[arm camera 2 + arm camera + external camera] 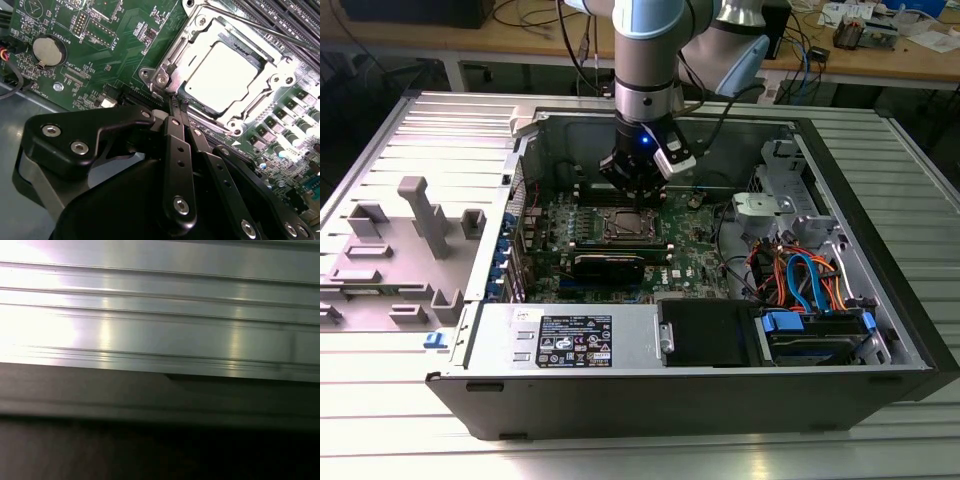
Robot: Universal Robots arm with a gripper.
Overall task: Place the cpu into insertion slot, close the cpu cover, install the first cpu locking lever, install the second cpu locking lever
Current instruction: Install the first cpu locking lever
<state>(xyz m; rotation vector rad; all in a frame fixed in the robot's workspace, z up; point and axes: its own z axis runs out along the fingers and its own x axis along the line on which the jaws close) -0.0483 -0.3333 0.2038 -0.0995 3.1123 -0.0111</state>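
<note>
While cpu sits under its closed cover, claw noses the socket corner

Since the cpu (222, 72) lies flat in the insertion slot (632, 225) with its silvery top showing through the cut-out, the placing step reads as done. The cpu cover (192, 47) is down over it, its frame flat around the chip's edges, so the cover step looks done too; that is a judgement. The claw (178, 107) is narrow, with its fingers pressed together and nothing between them. Its tips sit right at the socket's near corner, touching the frame edge or just above it, cannot tell which.

Pinched fingers probably serve as a thin pusher here. A slim tip fits beside the socket, where a wide claw would foul parts on the motherboard (100, 45). The work in hand is likely one of the levers.

A thin locking lever (265, 31) runs along the socket's far side, just beside the memory slots (295, 17). Whether it is hooked under its catch cannot be told. Anything on the claw's own side is hidden behind the fingers.

In the exterior view the arm stands upright over the board, because the walls of the open computer case (670, 405) leave access only from above. The case lies on its side on the ribbed counter (400, 420)
</note>
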